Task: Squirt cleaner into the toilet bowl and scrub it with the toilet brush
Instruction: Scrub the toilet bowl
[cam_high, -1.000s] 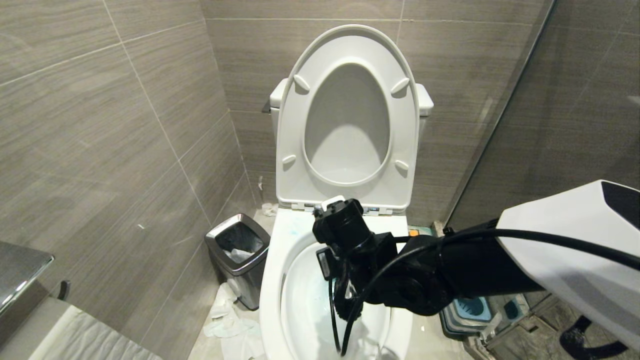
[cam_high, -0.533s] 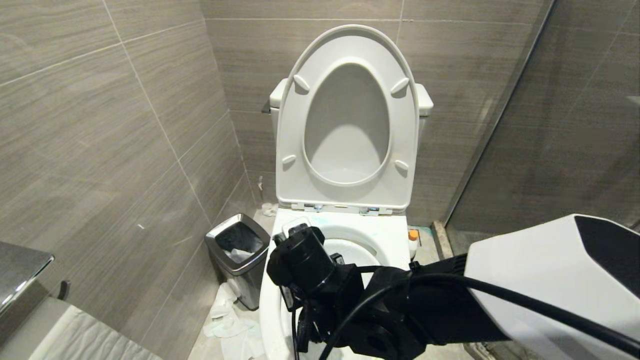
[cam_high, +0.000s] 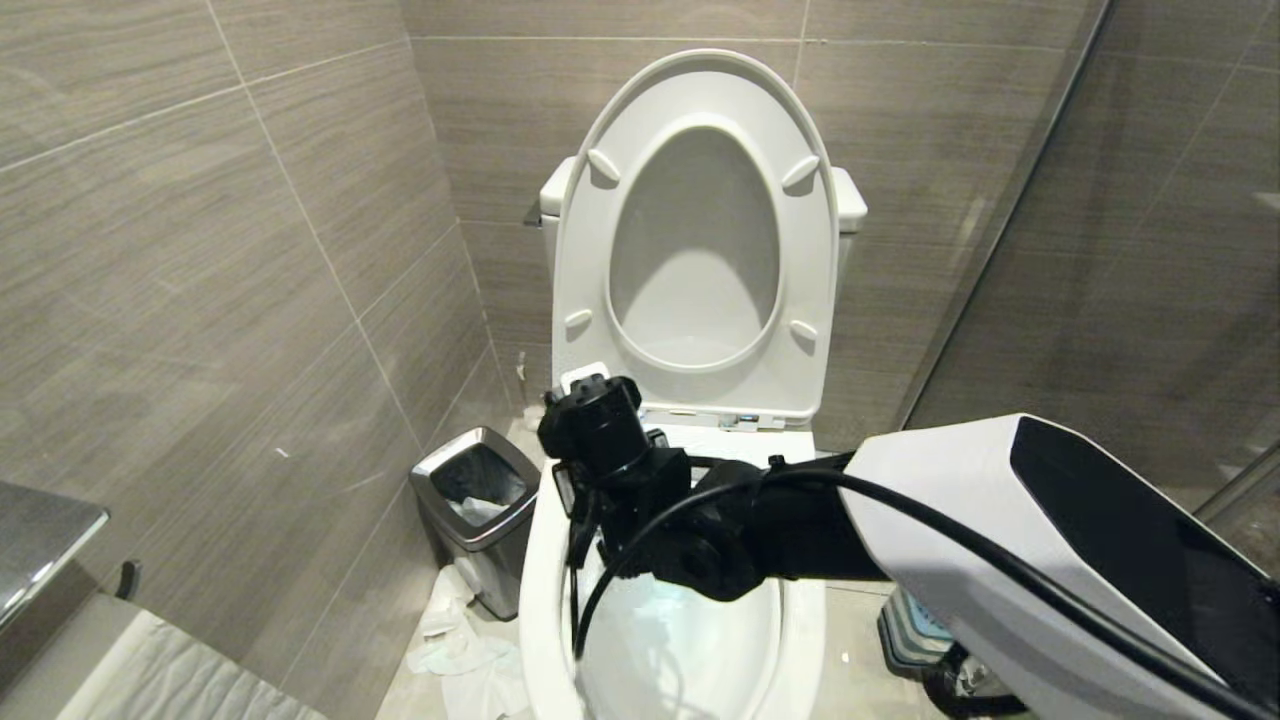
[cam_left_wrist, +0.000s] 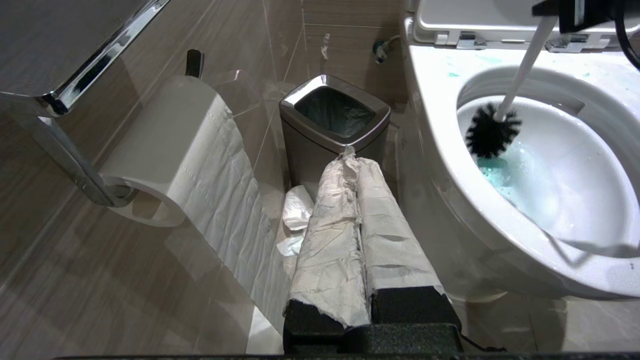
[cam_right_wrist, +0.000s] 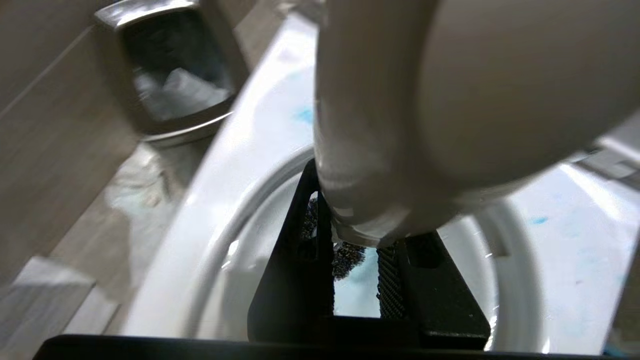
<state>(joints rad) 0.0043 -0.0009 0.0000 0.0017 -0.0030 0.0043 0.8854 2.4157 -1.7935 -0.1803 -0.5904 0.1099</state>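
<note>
Over the toilet bowl (cam_high: 545, 590), right claw (cam_right_wrist: 356, 280) clamped on the toilet brush (cam_left_wrist: 492, 132), bristles against the basin wall.

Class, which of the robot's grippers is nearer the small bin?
Left. The left gripper points at the bin from close beside it; the right gripper holds the toilet brush over the toilet bowl.

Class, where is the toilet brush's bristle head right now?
In the left wrist view, the toilet brush head is inside the toilet bowl, against its bin-side wall, above the turquoise cleaner.
</note>
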